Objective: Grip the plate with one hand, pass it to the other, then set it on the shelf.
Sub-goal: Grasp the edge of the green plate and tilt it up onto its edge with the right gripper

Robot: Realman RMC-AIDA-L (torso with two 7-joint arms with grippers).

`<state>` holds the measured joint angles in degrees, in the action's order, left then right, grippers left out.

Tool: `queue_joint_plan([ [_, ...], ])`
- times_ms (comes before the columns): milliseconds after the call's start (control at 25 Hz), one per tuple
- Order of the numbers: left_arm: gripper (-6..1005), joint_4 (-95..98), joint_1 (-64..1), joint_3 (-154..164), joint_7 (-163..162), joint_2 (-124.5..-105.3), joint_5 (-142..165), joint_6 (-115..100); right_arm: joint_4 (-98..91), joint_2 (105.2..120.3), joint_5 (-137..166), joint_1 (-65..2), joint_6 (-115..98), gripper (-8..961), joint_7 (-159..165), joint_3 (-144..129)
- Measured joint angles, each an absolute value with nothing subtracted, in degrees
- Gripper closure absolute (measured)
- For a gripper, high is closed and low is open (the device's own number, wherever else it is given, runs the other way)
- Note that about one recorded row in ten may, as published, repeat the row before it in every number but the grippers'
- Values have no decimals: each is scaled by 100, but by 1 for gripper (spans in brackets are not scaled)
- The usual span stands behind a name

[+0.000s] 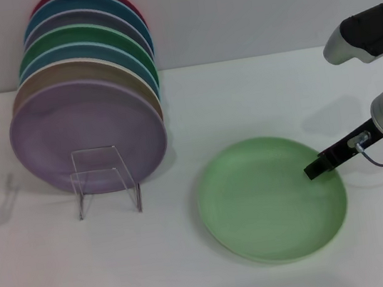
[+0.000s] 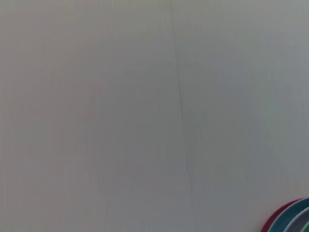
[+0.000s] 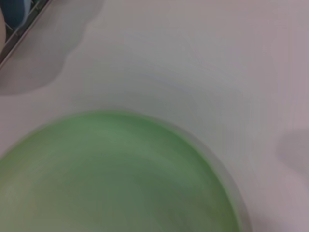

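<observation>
The right gripper (image 1: 314, 169), whose finger state cannot be told, is poised over the right rim of the plate (image 1: 268, 200), which lies flat on the table (image 1: 67, 277) toward the robot's left of it.

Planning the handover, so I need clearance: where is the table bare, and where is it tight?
Bare: table in front of the shelf, and behind the plate. Tight: stacked plates fill the shelf; right gripper is over the plate's right rim.
</observation>
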<state>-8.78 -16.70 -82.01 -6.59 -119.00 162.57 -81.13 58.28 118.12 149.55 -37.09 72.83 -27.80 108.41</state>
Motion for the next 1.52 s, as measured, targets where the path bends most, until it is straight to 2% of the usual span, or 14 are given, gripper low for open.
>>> queue_joint_plan([
  [80,211,-884,-1670,-8200,-659,-11900,16260,-8113,5829,11813,14937,-3709,7276,438,-2773,10837],
  [520,220,-888,-1673,-8200,-659,-11894,16269,-8092,5816,11820,14948,-3706,7211,675,-2767,10825],
  [720,225,-888,-1679,-8200,-659,-11892,16269,-8110,6010,11841,14915,-3647,7176,888,-2795,10831],
  [920,229,-888,-1679,-8197,-659,-11891,16268,-8142,6375,11877,14774,-3516,7137,928,-2877,10834],
  [1360,238,-984,-1617,-7799,-635,-11882,16268,-8438,7075,11876,13820,-3132,7170,931,-3275,10916],
  [1480,241,-1121,-1537,-7475,-347,-11884,16268,-8914,7572,11883,13639,-2863,7174,932,-3404,10953],
  [1520,241,-1304,-1494,-7236,-234,-11864,16270,-9079,7966,11900,13491,-2594,7064,932,-3609,10954],
])
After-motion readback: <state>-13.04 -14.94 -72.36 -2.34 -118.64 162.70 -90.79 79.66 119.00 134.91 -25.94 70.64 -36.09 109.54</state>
